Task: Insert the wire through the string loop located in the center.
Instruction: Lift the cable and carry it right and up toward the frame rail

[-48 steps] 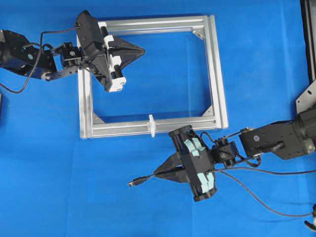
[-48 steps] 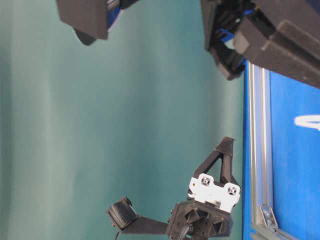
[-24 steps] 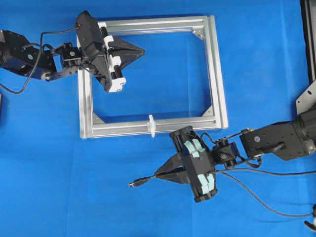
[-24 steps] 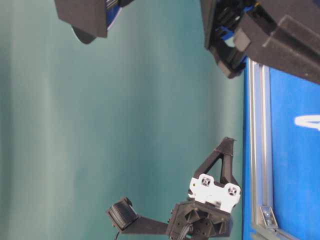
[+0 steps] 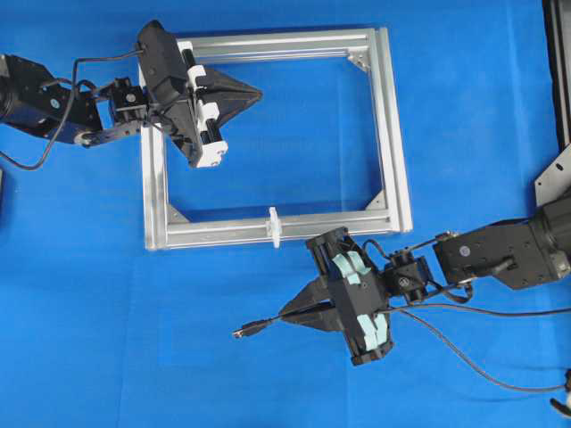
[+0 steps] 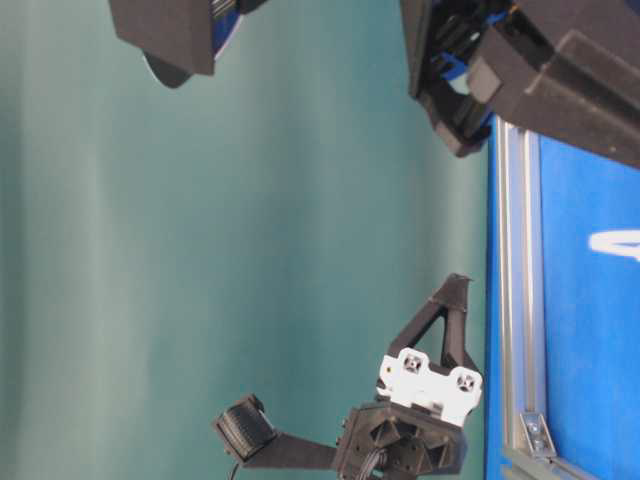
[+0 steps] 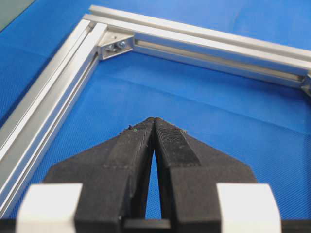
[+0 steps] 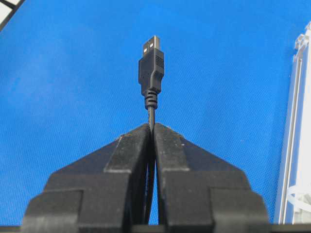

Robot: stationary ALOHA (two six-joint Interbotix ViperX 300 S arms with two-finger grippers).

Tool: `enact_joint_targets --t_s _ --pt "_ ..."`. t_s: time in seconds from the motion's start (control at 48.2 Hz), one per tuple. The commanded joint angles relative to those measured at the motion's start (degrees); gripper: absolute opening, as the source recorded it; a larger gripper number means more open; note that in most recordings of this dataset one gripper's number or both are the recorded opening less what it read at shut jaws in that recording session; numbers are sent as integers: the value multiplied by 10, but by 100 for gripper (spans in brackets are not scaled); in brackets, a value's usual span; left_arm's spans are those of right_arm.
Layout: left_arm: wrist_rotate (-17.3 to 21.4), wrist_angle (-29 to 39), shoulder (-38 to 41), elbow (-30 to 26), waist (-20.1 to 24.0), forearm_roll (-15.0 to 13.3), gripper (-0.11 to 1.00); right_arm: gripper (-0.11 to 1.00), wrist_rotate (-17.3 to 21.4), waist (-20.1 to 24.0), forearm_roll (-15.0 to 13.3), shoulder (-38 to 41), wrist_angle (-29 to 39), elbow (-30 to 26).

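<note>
The wire is a thin black cable ending in a USB plug. My right gripper is shut on the wire just behind the plug, which sticks out to the left over the blue mat. The string loop is a small white upright piece on the near bar of the aluminium frame, up and right of the plug; its edge shows in the right wrist view. My left gripper hangs shut and empty inside the frame's top left corner.
The silver square frame lies on the blue mat, with corner brackets at its inner corners. The wire's slack trails right under the right arm. A dark stand borders the right edge. In the table-level view the left gripper shows beside the frame rail.
</note>
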Motion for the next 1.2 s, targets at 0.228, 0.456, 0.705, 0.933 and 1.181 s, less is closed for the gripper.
enact_joint_targets --t_s 0.228,0.456,0.705,0.933,1.181 --pt "-1 -3 -17 -4 -2 2 0 -2 0 2 3 -16 -3 -2" --pt "-1 -3 -17 -3 -2 2 0 -2 1 2 11 -27 -2 16" --pt "-1 -3 -18 -2 -3 2 0 -2 1 2 23 -63 -3 63" --pt "-1 -3 -18 -1 -2 3 0 -2 1 2 33 -115 -2 125" --pt "2 -3 -18 -1 -2 2 0 -2 1 2 33 -149 -8 163"
